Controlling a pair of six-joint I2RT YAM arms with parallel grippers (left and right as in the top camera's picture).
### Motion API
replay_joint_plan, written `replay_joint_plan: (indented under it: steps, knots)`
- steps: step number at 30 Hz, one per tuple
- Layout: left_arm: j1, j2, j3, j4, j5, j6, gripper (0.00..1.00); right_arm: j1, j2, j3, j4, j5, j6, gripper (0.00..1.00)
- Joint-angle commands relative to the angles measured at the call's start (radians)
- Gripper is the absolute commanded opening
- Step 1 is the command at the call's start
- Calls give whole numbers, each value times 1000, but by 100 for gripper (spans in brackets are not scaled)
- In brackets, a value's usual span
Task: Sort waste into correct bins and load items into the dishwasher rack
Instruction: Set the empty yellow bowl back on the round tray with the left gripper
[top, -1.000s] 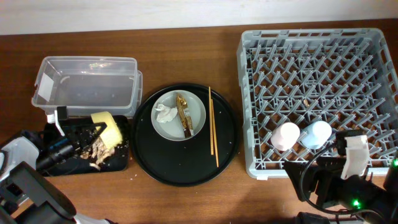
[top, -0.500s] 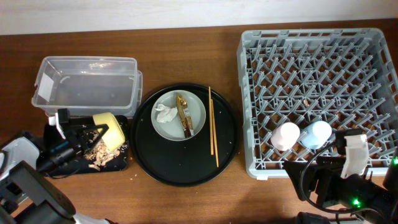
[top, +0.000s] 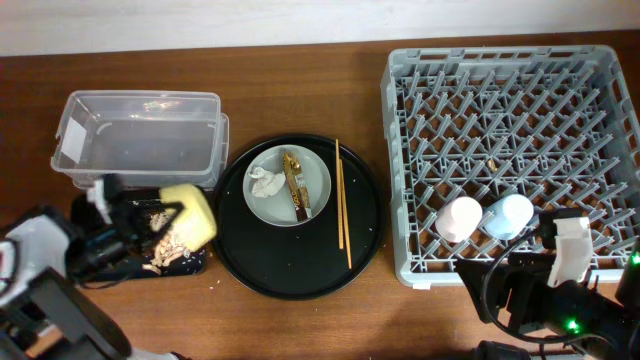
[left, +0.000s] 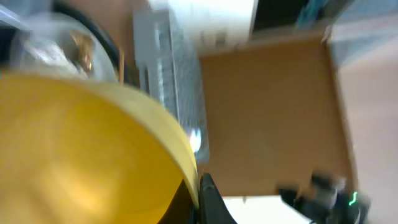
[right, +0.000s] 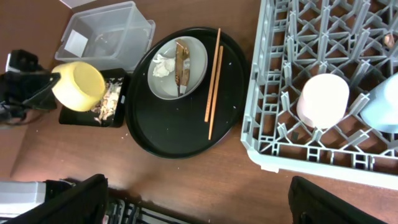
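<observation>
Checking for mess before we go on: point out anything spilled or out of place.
A brown crumb sits in the rack, away from the scraps in the black tray. The left gripper holds the yellow bowl tipped on its side.

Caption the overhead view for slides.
Left gripper holds yellow bowl over black tray of scraps; pink cup and blue cup sit in rack.

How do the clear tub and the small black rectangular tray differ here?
The clear tub is see-through with tall walls; the black rectangular tray is opaque and shallow. The tray holds food scraps; the tub shows no such heap. The tub sits farther back, the tray just in front of it. Both are rectangular, similar in footprint, and left of the round black tray.
</observation>
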Motion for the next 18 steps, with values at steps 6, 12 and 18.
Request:
replay_joint_plan:
  steps: [6,12,18]
  knots:
    - [-937,-247,8,556,-1290,-1252,0,6,6,2,0,2,3,93]
    - [-1357,-238,-137,771,-1647,-1537,12,6,6,2,2,2,3,93]
    - [-1315,-239,233,607,-1754,-1323,75,6,6,2,2,2,3,93]
